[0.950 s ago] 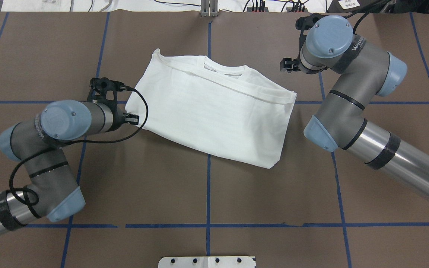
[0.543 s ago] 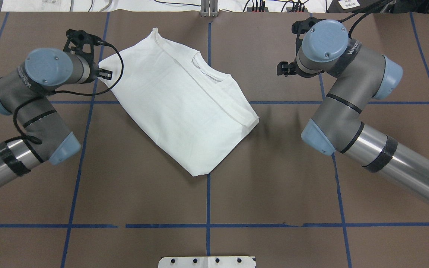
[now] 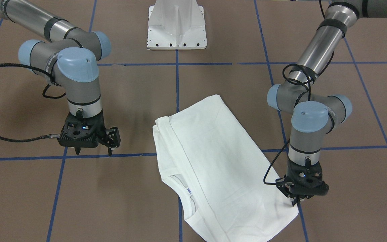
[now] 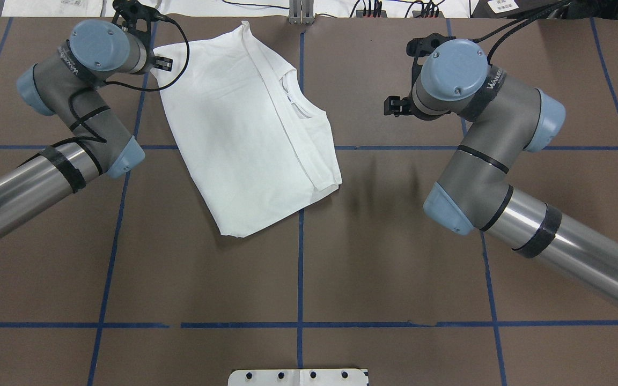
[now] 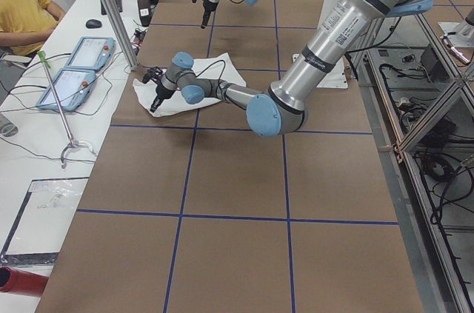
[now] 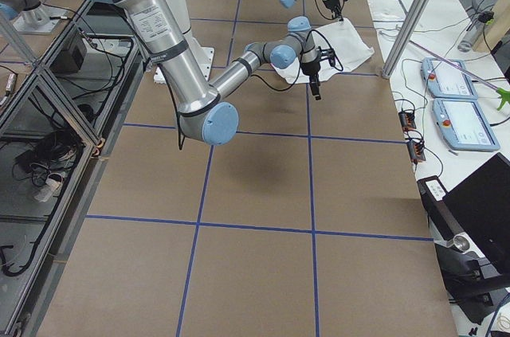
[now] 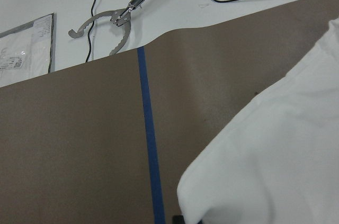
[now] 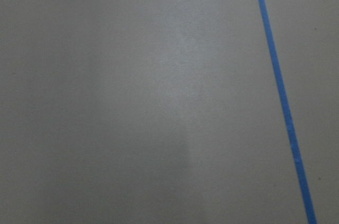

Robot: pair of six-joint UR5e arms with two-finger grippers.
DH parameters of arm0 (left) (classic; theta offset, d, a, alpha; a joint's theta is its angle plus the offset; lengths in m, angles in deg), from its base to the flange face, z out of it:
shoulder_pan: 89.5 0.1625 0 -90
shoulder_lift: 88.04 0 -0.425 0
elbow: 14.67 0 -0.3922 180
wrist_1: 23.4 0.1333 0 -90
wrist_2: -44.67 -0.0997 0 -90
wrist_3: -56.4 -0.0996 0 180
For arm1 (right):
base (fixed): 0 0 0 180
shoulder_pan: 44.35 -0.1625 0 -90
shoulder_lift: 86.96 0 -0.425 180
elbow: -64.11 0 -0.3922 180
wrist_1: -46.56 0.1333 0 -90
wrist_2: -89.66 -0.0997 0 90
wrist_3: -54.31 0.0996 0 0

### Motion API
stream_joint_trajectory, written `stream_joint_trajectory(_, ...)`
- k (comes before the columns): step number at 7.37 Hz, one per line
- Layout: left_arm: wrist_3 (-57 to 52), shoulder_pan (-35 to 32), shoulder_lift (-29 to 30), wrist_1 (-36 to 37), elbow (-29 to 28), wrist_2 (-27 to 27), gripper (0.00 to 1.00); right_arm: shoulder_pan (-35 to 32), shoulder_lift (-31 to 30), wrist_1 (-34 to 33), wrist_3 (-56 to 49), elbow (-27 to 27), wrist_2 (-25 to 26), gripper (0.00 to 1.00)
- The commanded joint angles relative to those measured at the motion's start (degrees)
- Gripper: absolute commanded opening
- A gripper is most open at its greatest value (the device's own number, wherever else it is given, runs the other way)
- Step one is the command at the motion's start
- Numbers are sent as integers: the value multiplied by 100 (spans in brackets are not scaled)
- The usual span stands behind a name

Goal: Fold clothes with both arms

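Pinching a corner of the folded white long-sleeved cotton T-shirt (image 4: 244,134), the black two-finger left gripper (image 3: 296,201) is clamped on the cloth. The shirt lies flat on the brown table (image 4: 395,257), toward the robot's left. The black right gripper (image 3: 110,143) hangs well apart from it; its fingers are wide open.

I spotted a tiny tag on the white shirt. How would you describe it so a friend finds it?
Find the brown table crossed by blue tape lines; one folded white shirt lies on it. Trace its ribbed collar, and just inside the neck opening sits the tag: a small white rectangle with blue marking, the only colour on the plain cloth.
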Motion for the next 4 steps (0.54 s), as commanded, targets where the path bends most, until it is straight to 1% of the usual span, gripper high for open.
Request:
stream_joint_trajectory(1,3,-61,103,-437,-249,35,99,360,120,373,710,35,16,100)
stream_joint_trajectory(2,-6,-70,-63,-858,-214,70,100,579,347,365,1271,96,138,100)
stream_joint_trajectory(3,3,-70,-239,-906,21,270,100,851,532,321,2016,184,331,100)
stream_joint_trajectory(4,3,-61,-380,-906,224,290,100,1150,560,312,2607,194,567,98)
